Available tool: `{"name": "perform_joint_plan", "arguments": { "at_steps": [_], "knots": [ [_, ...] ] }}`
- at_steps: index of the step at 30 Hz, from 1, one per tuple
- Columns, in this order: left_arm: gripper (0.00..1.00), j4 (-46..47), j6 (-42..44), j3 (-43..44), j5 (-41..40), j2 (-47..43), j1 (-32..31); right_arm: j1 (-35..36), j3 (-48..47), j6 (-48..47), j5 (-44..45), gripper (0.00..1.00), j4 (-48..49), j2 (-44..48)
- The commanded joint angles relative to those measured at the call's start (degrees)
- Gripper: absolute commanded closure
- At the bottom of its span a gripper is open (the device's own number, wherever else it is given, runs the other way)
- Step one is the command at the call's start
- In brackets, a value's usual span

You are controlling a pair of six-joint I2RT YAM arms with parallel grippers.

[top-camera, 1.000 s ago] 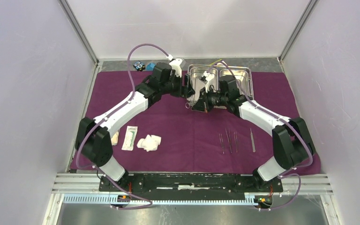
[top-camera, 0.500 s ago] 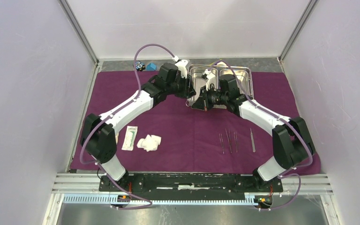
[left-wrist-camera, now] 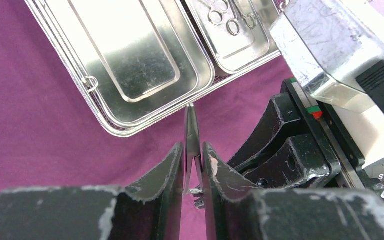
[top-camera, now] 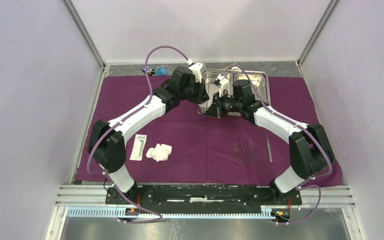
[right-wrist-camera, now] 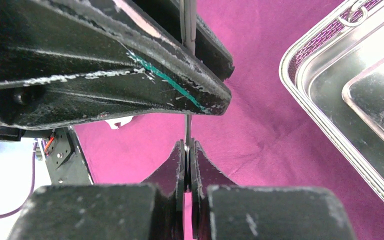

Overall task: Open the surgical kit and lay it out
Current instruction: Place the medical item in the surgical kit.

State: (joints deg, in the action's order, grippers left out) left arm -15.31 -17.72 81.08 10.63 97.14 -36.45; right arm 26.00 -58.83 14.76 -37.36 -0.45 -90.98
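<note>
The dark-purple cloth (top-camera: 190, 145) lies spread flat. At its back stands the steel tray (top-camera: 252, 80), also seen in the left wrist view as the tray (left-wrist-camera: 130, 131). Both grippers meet just in front of the tray's left end. My right gripper (right-wrist-camera: 187, 146) is shut on one end of a slim steel clamp (right-wrist-camera: 187, 127). My left gripper (left-wrist-camera: 193, 147) is closing on the same clamp (left-wrist-camera: 192, 125), whose tip points at the tray rim. More ring-handled clamps (left-wrist-camera: 230, 20) lie in the tray's far compartment.
Three tweezers (top-camera: 243, 150) and a scalpel lie in a row on the cloth's front right. A gauze wad (top-camera: 159, 152) and a flat white packet (top-camera: 138, 147) lie front left. Small blue and black blocks (top-camera: 155, 70) sit behind the cloth.
My left gripper has moved right to meet the right gripper and is closing its fingers onto the clamp. The right arm has stayed put.
</note>
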Motion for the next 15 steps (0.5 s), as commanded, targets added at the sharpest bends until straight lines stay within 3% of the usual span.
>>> {"name": "perform_joint_plan", "arguments": {
  "at_steps": [1, 5, 10, 15],
  "knots": [
    [0.75, 0.1, 1.2, 2.2, -0.9, 0.4, -0.3, 0.1, -2.9, 0.2, -0.3, 1.0, 2.0, 0.0],
    [0.8, -0.2, 1.7, 2.0, -1.3, 0.2, -0.3, 0.1, -3.3, -0.3, -1.3, 0.94, 2.0, 0.0],
    [0.97, -0.9, 2.4, -0.4, -3.1, -1.7, -0.4, -0.4, -4.0, -4.7, -2.3, 0.68, -1.1, 1.0],
    [0.98, -3.7, 2.0, -3.6, -5.2, -4.1, -1.0, -2.4, -4.4, -10.7, -4.1, 0.49, -4.8, 3.0]
  ]
}}
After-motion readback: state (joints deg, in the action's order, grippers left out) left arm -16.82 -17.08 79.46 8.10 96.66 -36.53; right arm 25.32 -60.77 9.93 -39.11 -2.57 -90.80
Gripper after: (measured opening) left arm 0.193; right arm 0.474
